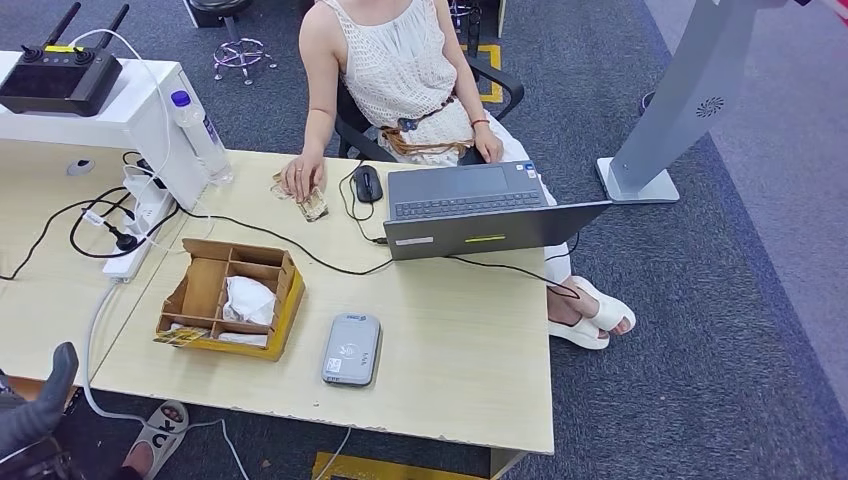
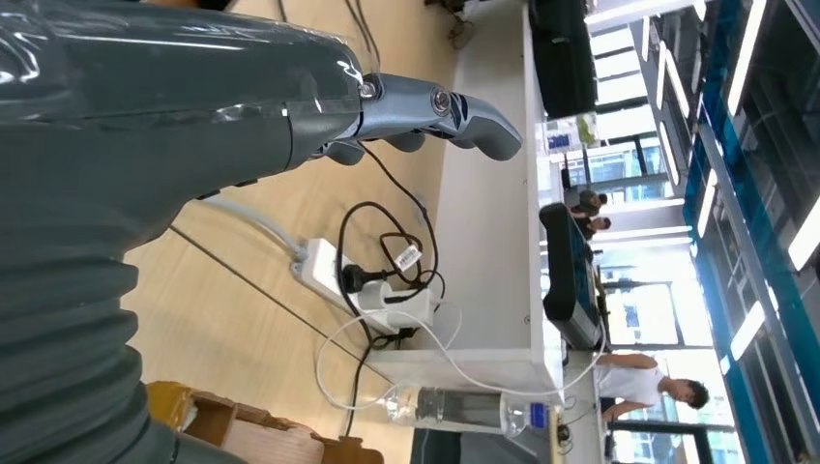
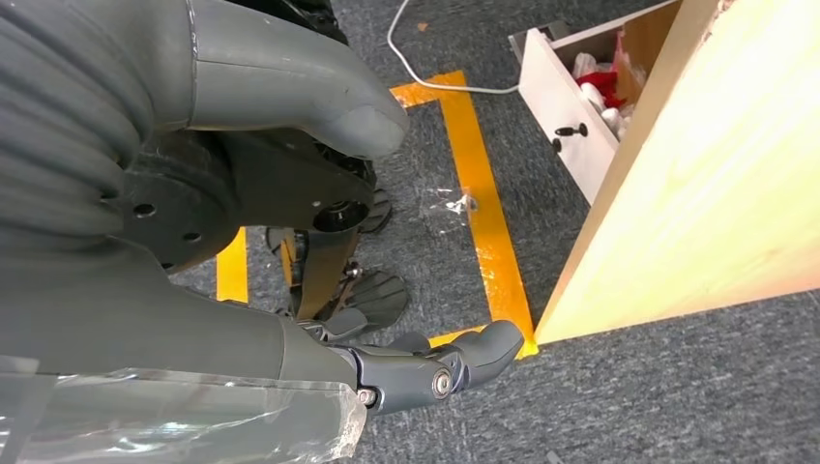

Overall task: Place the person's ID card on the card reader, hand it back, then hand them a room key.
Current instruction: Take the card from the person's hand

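Note:
A person sits across the wooden table, one hand resting on a small card at the far edge. The grey card reader lies flat near the front edge. Left of it stands a cardboard divider box holding a white wad and some flat cards in its near-left compartment. My left hand hangs low at the table's front left corner, its fingers stretched out and empty. My right hand hangs over the carpet beside the table's side, fingers apart, holding nothing.
An open laptop, a mouse and trailing cables lie in front of the person. A power strip, a water bottle and a white cabinet with a controller stand at the left. A grey stand rises at the right.

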### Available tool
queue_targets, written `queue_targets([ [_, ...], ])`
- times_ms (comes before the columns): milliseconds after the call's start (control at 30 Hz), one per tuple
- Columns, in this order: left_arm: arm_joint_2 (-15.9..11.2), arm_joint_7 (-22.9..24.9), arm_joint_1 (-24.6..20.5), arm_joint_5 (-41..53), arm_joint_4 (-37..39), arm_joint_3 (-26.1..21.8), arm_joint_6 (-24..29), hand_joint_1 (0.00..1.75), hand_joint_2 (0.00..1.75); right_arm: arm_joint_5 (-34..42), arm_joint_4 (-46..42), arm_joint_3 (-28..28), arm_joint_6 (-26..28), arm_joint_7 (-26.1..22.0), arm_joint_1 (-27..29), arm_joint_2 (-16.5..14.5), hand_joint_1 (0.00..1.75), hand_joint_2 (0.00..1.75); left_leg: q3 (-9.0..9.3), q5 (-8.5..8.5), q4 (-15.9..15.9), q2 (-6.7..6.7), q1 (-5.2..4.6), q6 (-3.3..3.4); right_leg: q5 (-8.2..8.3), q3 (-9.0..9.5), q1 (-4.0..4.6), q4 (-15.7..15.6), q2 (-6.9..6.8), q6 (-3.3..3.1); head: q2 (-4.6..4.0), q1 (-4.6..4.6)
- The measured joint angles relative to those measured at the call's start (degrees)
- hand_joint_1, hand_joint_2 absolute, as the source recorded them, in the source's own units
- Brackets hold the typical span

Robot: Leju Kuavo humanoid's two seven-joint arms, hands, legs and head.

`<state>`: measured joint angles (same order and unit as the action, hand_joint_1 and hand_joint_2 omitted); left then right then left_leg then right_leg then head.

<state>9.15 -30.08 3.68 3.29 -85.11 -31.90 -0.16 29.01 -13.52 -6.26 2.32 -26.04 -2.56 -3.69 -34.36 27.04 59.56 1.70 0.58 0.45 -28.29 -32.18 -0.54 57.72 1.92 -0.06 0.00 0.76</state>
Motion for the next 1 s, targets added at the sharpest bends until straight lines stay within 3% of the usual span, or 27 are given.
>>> queue_targets([
  [500, -6.9, 9.65, -11.19, 25.2, 1.46, 11.78, 7.4, 0.0, 1.75, -2.33, 0.04, -0.01, -0.07, 1.67, -1.18, -0.66, 0.0, 1.75, 0.0, -0.06, 0.02, -0.02, 0.0, -0.02, 0.1, -0.02, 0.0, 0.0, 0.02, -0.02, 0.0, 0.0],
  [1000, -13.02, 19.7, -24.16, 49.22, 9.81, 23.65, 14.58, 0.0, 1.75, -5.16, 0.04, -0.02, -0.07, 3.44, -2.34, -0.93, 0.0, 1.75, -0.01, -0.15, 0.03, -0.02, 0.0, -0.04, 0.2, -0.03, 0.0, 0.02, 0.04, 0.01, 0.0, 0.0],
])
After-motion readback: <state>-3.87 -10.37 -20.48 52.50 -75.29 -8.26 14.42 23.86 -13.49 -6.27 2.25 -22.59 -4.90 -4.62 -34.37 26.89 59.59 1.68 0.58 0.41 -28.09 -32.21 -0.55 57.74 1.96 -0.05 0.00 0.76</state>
